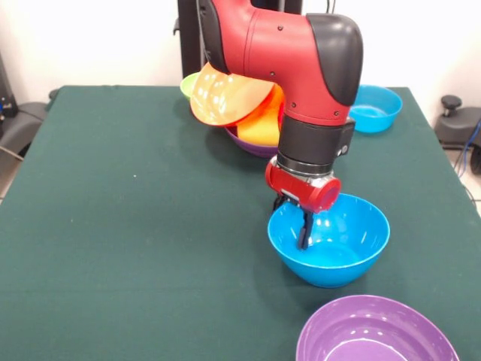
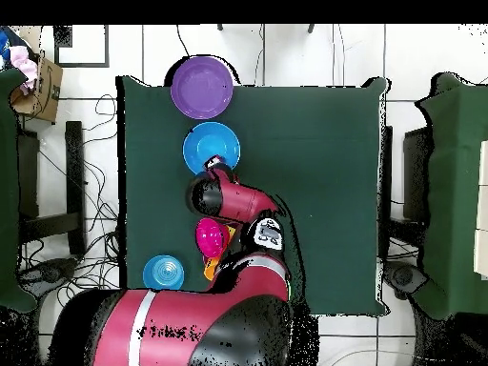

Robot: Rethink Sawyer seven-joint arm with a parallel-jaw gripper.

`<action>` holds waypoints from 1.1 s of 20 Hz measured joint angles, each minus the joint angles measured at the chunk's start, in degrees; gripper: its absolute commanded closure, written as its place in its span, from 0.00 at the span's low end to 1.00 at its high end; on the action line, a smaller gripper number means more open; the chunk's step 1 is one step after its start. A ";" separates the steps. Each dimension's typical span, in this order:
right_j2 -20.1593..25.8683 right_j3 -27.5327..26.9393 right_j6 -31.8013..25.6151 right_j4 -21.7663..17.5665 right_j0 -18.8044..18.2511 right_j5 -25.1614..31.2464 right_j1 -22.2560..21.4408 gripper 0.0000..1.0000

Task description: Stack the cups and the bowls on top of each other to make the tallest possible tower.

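A large blue bowl (image 1: 331,242) stands upright on the green table (image 1: 135,226); it also shows in the overhead view (image 2: 211,146). My gripper (image 1: 301,226) reaches down into it at its far left rim. A large purple bowl (image 1: 376,332) stands at the table's front edge, seen from above too (image 2: 201,86). The tower (image 1: 244,113) by the pedestal has a tilted orange bowl (image 1: 224,96) on a purple bowl (image 1: 252,145), with a light green bowl (image 1: 186,84) behind. In the overhead view the arm hides the gripper. No cup shows clearly.
A small blue bowl (image 1: 374,107) stands at the far right of the table, also in the overhead view (image 2: 163,273). The arm's red elbow (image 1: 301,53) hangs over the pile. Green tables flank the overhead view.
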 measured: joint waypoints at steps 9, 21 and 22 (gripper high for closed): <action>-0.62 -0.42 0.00 0.28 0.53 0.04 0.31 0.00; -1.44 -4.30 0.00 0.58 0.92 -0.25 0.41 1.00; -1.49 -4.53 0.00 0.56 0.94 -0.24 0.52 1.00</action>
